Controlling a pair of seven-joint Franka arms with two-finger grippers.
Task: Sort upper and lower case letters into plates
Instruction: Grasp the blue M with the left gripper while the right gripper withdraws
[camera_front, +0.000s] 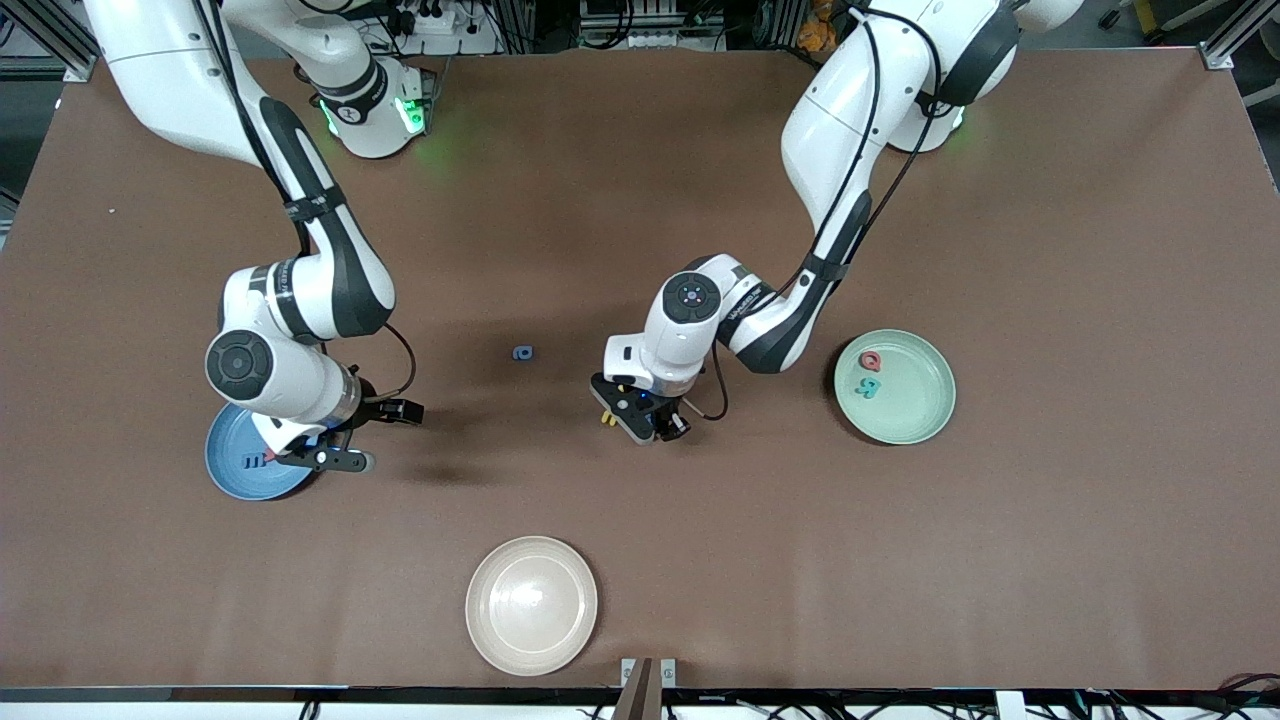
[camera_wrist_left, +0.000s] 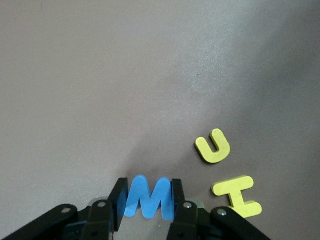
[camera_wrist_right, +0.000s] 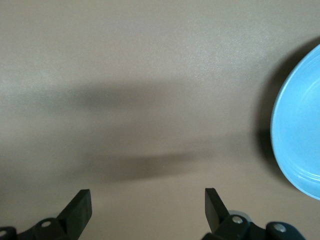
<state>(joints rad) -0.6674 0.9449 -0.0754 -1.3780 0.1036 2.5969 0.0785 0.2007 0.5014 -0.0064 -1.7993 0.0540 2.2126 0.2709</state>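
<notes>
My left gripper (camera_front: 640, 420) is down at the table's middle. In the left wrist view the left gripper (camera_wrist_left: 149, 199) is shut on a blue letter M (camera_wrist_left: 150, 192), held upright. Yellow letters U (camera_wrist_left: 213, 146) and H (camera_wrist_left: 238, 196) lie flat beside it, and show as yellow bits (camera_front: 607, 418) in the front view. My right gripper (camera_front: 345, 447) is open and empty beside the light blue plate (camera_front: 228, 470), which holds a blue letter (camera_front: 250, 461) and a red one (camera_front: 268, 455). The mint green plate (camera_front: 915, 405) holds a red letter (camera_front: 872, 361) and a teal letter (camera_front: 867, 388). A small blue letter (camera_front: 522, 352) lies loose.
A cream-beige plate (camera_front: 531, 604) stands near the table's front edge and holds no letters. In the right wrist view the right gripper (camera_wrist_right: 147, 200) is over bare brown table, with the light blue plate's rim (camera_wrist_right: 300, 135) at the side.
</notes>
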